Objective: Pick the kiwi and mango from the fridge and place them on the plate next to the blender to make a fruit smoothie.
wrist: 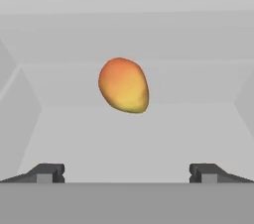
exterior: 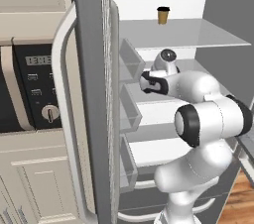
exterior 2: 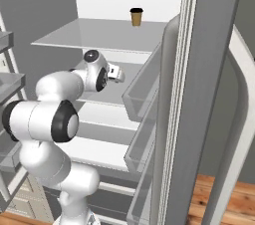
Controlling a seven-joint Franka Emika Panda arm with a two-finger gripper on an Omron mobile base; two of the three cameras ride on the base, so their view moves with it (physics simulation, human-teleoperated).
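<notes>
A paper cup (exterior: 163,15) stands on the fridge (exterior: 94,94) shelf above, nothing blocks the mango (wrist: 123,85) ahead, and my hand (wrist: 126,172) is spread wide, empty.

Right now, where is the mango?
The mango sits centred in the hand view on a fridge shelf, ahead of the open gripper, untouched.

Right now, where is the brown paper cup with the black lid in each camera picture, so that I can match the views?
Left base view: paper cup at top centre, upright at the back of the top glass shelf.
Right base view: cup at top centre, on that shelf.
Hand view: this camera faces the mango, on a white shelf.
Shared landmark: the glass shelf, in both base views.
</notes>
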